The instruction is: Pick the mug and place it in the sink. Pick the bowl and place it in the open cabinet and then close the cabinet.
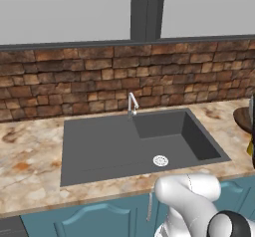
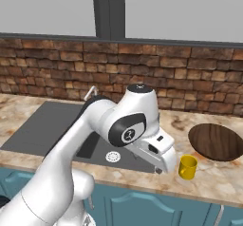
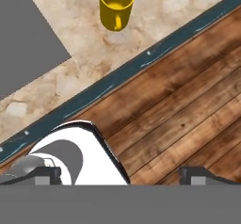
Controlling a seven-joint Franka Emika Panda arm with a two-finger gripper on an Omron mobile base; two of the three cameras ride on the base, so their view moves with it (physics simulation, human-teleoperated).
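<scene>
A: Fingers point(image 3: 47, 173) spread wide, gripping nothing?
B: Yes, ready for the mug point(image 3: 116, 4): upright on the counter point(image 3: 70, 84), well ahead of the tips, beside the sink point(image 3: 23, 39), handle angled towards it.

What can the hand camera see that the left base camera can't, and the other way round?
Hand view alone: the wooden floor past the counter's edge, and the gripper, wide open. Left base view alone: the faucet, the drain and the brick wall. Both: the sink, the marble counter, and the yellow mug, just a sliver at the left base view's right edge.
</scene>
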